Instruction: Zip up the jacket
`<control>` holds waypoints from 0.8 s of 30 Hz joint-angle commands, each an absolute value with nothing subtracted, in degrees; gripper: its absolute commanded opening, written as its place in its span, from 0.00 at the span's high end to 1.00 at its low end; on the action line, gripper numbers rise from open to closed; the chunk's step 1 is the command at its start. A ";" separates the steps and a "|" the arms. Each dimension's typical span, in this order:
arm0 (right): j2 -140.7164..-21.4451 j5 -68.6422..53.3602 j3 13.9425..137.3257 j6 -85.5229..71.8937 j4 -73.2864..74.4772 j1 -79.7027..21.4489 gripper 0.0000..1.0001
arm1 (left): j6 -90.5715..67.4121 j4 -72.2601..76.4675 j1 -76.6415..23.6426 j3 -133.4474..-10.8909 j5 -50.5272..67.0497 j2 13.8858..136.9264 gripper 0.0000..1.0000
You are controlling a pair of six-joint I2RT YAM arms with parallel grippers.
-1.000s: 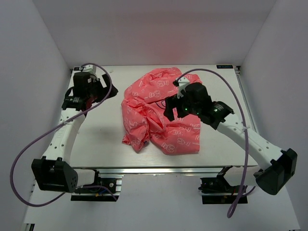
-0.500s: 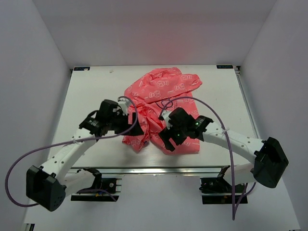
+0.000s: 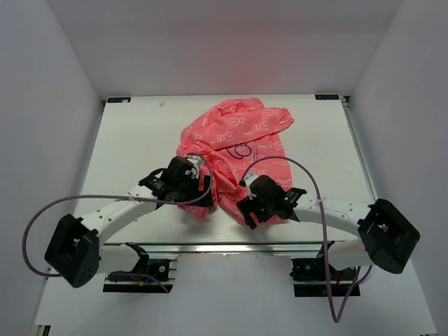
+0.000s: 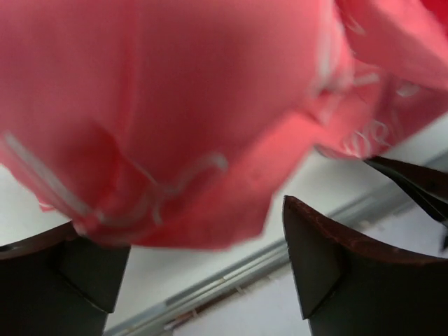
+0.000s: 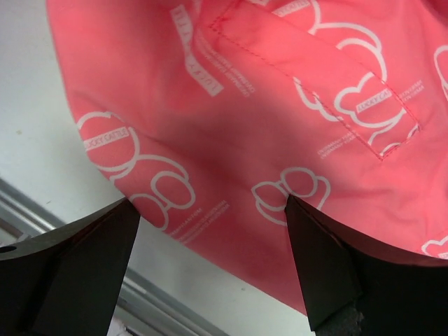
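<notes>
- The jacket (image 3: 238,140) lies crumpled in a heap at the middle of the table (image 3: 133,140), its near hem close to the near edge.
- Judged handling: thin, light, soft fabric that probably folds and slides under any pull and will not hold its shape.
- No zip shows in any view. The hold is best taken at the near hem, one corner per arm, to spread the front open first.
- Left gripper (image 4: 178,224): jaws wide apart, hem fabric hanging between them, nothing pinched.
- Right gripper (image 5: 211,210): jaws wide apart over the near right hem, holding nothing.
- Change from a second ago: the left arm has left the space beside the jacket and the right arm the jacket's middle. Both now sit at the near hem. The heap looks barely altered.
</notes>
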State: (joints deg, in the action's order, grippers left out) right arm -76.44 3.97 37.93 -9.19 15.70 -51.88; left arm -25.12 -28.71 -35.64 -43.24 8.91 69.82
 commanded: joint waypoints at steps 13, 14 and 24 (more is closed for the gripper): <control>-65.23 24.86 46.83 -11.44 7.91 -50.98 1.00 | -23.30 -21.19 -36.12 -58.26 -7.12 64.53 1.00; -63.74 26.96 49.63 -10.73 7.56 -50.98 1.00 | -22.51 -19.88 -36.12 -60.45 -7.38 62.95 1.00; -48.27 31.91 67.56 6.23 -3.24 -50.98 1.00 | -16.54 -6.69 -36.12 -78.89 -3.97 54.32 1.00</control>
